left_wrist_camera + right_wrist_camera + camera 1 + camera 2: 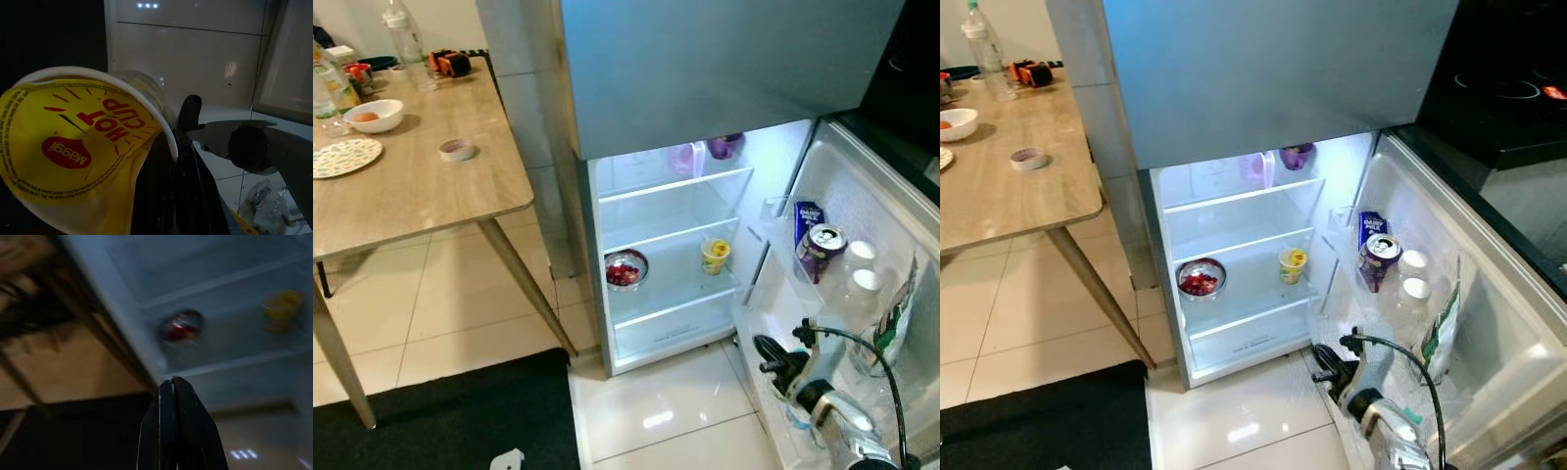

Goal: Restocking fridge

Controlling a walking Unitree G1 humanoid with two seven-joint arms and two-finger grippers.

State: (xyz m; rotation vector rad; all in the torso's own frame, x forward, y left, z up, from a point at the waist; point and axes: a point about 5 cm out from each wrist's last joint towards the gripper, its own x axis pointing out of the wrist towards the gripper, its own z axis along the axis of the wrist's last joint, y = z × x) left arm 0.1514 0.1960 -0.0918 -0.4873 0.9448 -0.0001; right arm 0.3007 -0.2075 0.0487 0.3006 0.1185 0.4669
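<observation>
The left gripper (183, 142) clamps a yellow Maggi Hot Cup (83, 152) (lid facing its wrist camera), the right gripper (178, 396), fingers pressed together, hangs low before the open fridge (705, 59), where a bowl of red fruit (626, 269) and a second yellow cup (715, 256) sit farther in.

open fridge (675, 245) with bowl of red fruit (626, 268) and yellow cup (715, 256) on one shelf

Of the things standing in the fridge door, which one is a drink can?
The purple can with the silver pull-tab top. Behind it stands a blue milk carton, and beside it are two bottles with white caps.
</observation>
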